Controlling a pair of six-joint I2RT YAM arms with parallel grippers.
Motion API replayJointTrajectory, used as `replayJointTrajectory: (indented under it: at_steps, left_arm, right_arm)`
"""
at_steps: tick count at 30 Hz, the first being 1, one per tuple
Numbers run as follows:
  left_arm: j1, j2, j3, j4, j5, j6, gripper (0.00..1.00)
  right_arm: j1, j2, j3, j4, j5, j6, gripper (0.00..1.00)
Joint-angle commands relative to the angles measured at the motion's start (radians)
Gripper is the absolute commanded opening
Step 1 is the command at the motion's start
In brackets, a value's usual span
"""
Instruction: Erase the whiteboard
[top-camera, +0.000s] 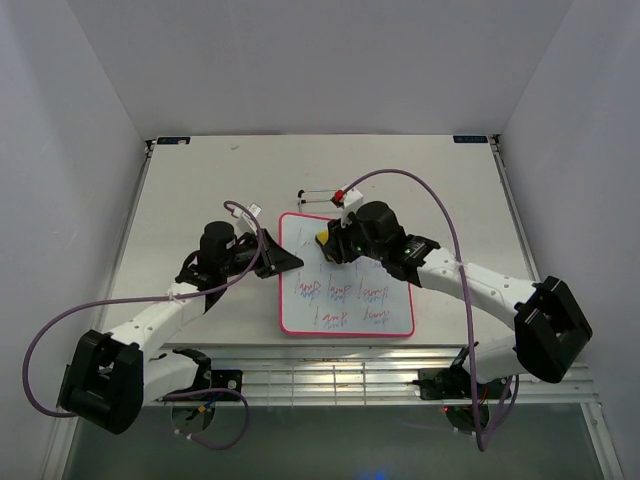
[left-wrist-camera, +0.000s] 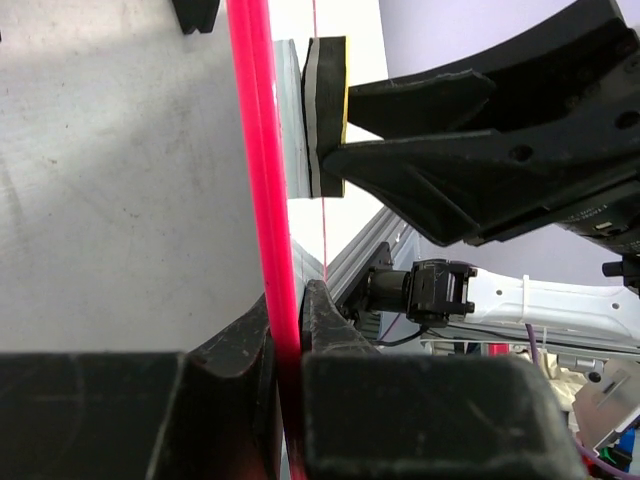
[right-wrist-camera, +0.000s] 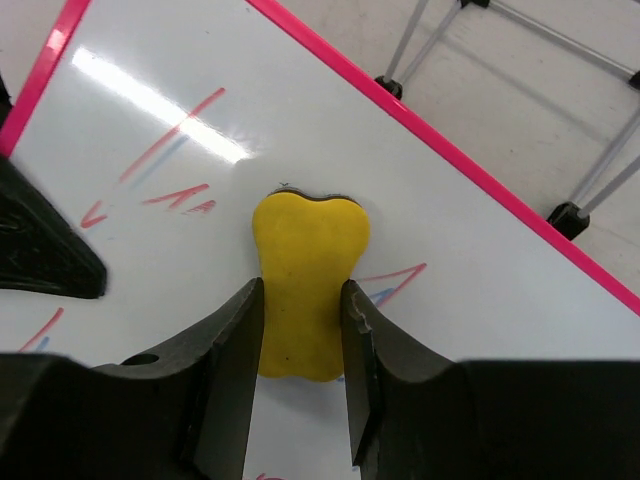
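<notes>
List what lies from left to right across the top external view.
Left arm's black joint block → left gripper, clamped on the board's left edge → whiteboard → right arm's black joint block. Left out: the right gripper and the yellow eraser it holds, since both sit over the board.

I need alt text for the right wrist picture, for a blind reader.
The right gripper holds a yellow eraser against the whiteboard, which has a pink frame and red and blue marks. Beyond the board, a thin wire stand rests on the table.
</notes>
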Motion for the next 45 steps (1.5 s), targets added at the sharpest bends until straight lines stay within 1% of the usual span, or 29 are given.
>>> replayJointTrajectory:
  at_steps: [1,3,6,7,10,14,15,19,25,28,32,36,39,42,45]
  left_arm:
    - [-0.023,-0.017,0.05,0.008,0.083,0.155,0.0]
    - [-0.025,-0.008,0.054,-0.015,0.086,0.16,0.0]
    - [-0.025,0.006,0.06,-0.038,0.087,0.172,0.0]
    - [-0.025,0.009,0.062,-0.05,0.087,0.174,0.0]
    - [-0.025,0.02,0.065,-0.081,0.074,0.186,0.0]
    - [-0.025,0.029,0.062,-0.102,0.051,0.192,0.0]
    - [-0.025,0.03,0.062,-0.102,0.05,0.192,0.0]
    - [-0.023,0.039,0.062,-0.104,0.049,0.198,0.0]
    - [-0.023,0.036,0.071,-0.119,0.038,0.211,0.0]
    - [-0.023,0.03,0.076,-0.129,0.02,0.208,0.0]
    - [-0.022,0.027,0.085,-0.138,0.004,0.212,0.0]
    - [-0.017,0.024,0.091,-0.141,0.006,0.212,0.0]
    - [-0.014,0.023,0.09,-0.141,0.003,0.211,0.0]
    - [-0.013,0.023,0.085,-0.133,0.0,0.203,0.0]
    - [-0.013,0.029,0.08,-0.119,0.007,0.197,0.0]
  right_arm:
    - [-0.034,0.021,-0.035,-0.163,0.065,-0.002,0.18]
    - [-0.039,0.019,-0.028,-0.178,0.054,0.005,0.18]
    - [-0.039,0.033,-0.005,-0.161,-0.07,0.009,0.18]
    - [-0.033,0.042,0.003,-0.152,-0.138,0.012,0.18]
    - [-0.009,0.082,0.055,-0.146,-0.194,0.018,0.18]
    - [0.028,0.156,0.173,-0.205,-0.208,0.002,0.18]
    - [0.037,0.189,0.227,-0.222,-0.203,-0.003,0.18]
    - [0.074,0.265,0.325,-0.288,-0.2,-0.029,0.18]
    - [0.091,0.32,0.382,-0.304,-0.246,-0.049,0.18]
    - [0.094,0.311,0.362,-0.318,-0.257,-0.06,0.17]
    - [0.1,0.257,0.249,-0.316,-0.291,-0.098,0.16]
    - [0.1,0.182,0.151,-0.368,-0.228,-0.159,0.15]
    - [0.1,0.127,0.088,-0.388,-0.222,-0.169,0.15]
    - [0.1,0.086,0.06,-0.396,-0.223,-0.172,0.15]
    - [0.1,0.078,0.066,-0.394,-0.228,-0.172,0.15]
